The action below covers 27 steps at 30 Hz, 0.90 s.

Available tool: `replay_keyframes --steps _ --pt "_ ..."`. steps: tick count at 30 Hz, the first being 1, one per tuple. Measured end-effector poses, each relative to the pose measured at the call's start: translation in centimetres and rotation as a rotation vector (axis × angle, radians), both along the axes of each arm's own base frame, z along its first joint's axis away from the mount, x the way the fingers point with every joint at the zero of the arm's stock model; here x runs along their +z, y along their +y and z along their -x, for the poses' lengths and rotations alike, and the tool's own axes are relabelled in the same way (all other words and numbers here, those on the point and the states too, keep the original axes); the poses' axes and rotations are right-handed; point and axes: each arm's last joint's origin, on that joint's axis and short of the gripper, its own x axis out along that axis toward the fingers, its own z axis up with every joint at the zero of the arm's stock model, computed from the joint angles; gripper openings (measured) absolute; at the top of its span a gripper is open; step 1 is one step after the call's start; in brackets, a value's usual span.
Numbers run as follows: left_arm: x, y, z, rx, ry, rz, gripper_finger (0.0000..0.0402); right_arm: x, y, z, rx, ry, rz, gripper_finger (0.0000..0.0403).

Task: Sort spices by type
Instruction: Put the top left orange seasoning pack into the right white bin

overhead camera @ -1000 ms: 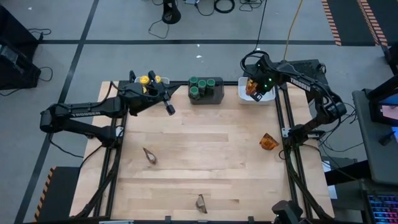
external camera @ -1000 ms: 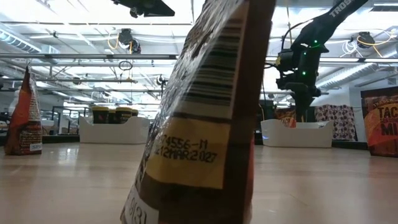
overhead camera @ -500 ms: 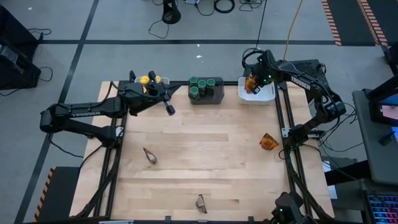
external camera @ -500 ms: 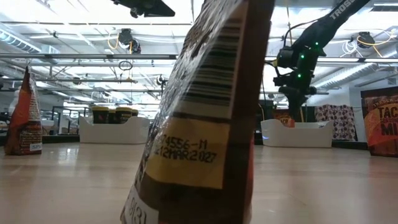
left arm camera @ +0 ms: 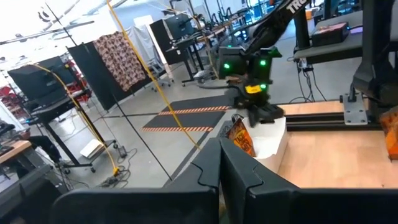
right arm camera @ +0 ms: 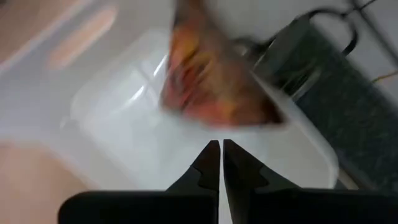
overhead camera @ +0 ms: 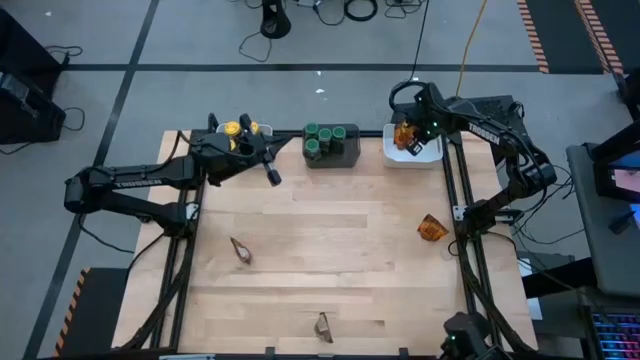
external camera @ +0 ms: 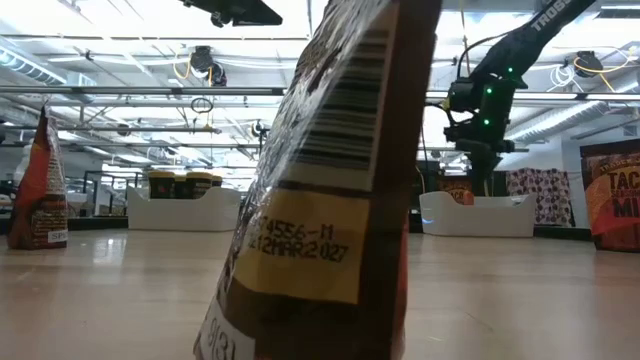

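My right gripper hangs over the white bin at the table's far right, shut and empty beside an orange-brown packet; the left wrist view shows this packet slanting below the fingers. My left gripper hovers shut and empty by the bin of yellow-lidded jars. Green-lidded jars stand in a dark grey bin. Loose packets lie on the table at the right, the left and the near edge. My right gripper has the packet near its fingertips, not pinched between the two fingers. The fingers come steeply from above. The packet sits tilted over the inside of the white bin; whether it rests on the bin I cannot tell.
In the low view the near-edge packet fills the foreground and hides the table's middle. Other packets stand at its left and right. Bare wooden table lies between the bins and the loose packets.
My right gripper has tipped a little over the white bin, and the packet has shifted slightly toward the table's far edge with it. Its fingers have stayed shut.
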Motion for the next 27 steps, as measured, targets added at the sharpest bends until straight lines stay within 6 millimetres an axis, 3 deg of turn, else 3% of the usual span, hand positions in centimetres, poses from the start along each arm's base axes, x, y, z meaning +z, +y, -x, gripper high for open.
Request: replay_keyframes --steps 6,13,20,27 --pt "-0.3 -0.1 0.0 -0.014 0.015 0.026 0.0006 0.3 -0.7 0.0 -0.013 -0.035 0.06 0.0" --pt "-0.6 -0.3 0.5 -0.018 0.042 0.113 0.0006 0.2 1.1 0.2 0.004 0.026 -0.065 0.0" --pt "-1.9 -1.8 0.8 -0.077 0.155 0.275 0.0006 4.5 4.6 -1.1 0.119 -0.081 0.102 0.0" --pt "-2.0 -5.2 1.9 -0.123 0.32 0.491 0.0006 8.9 9.3 -2.1 0.346 -0.354 0.212 0.0"
